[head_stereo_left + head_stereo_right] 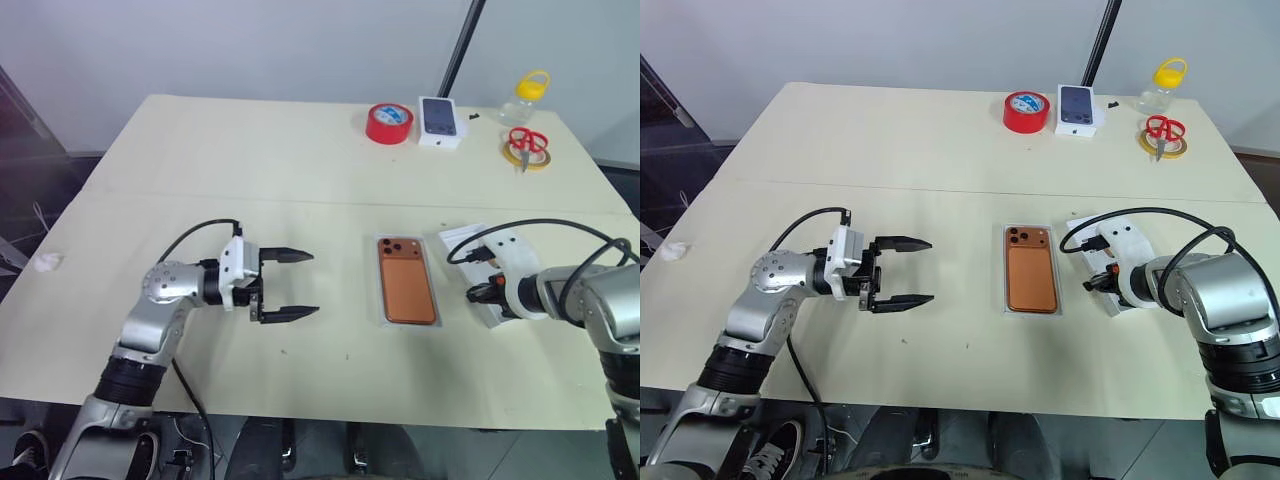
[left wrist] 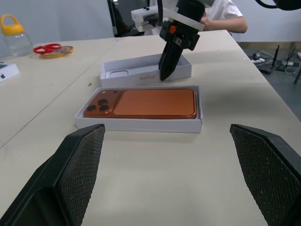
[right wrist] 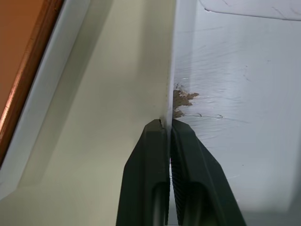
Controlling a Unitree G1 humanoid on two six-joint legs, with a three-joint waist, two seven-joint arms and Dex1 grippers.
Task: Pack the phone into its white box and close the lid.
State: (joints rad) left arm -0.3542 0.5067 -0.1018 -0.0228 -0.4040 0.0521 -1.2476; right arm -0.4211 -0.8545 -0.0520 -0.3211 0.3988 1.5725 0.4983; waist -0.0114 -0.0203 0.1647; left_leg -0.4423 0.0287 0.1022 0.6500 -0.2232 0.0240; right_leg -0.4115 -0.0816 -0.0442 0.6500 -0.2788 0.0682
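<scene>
Two end effectors over the worktop (image 1: 200,170), each placed for a different job. Right end effector (image 3: 168,129): fingers pressed together on the thin upright wall of the lid (image 2: 141,70), pinching its near edge. Lid lies open side up, just beside the box tray (image 2: 141,125), on the right of it. A wall pinch looks like the only purchase a shallow upturned lid offers; from here it would need lifting and flipping over the tray.

Phone (image 1: 407,279): copper-orange, camera cluster at the far corner, lying flat and back-up inside the white tray, edges seated within the walls. Packing step reads as done; closing the lid is what remains.

Left end effector (image 1: 290,285): fingers wide apart, holding nothing, pointing level toward the tray from well off to its left. Probably standing by to steady the tray, or simply parked clear.

Far edge of the worktop: red tape roll (image 1: 389,123), small white box with a dark phone picture (image 1: 441,121), scissors (image 1: 525,141), yellow-capped bottle (image 1: 525,97). All well apart from the work.

Risk, by judgement: thin wall could slip from the pinch during the flip.
</scene>
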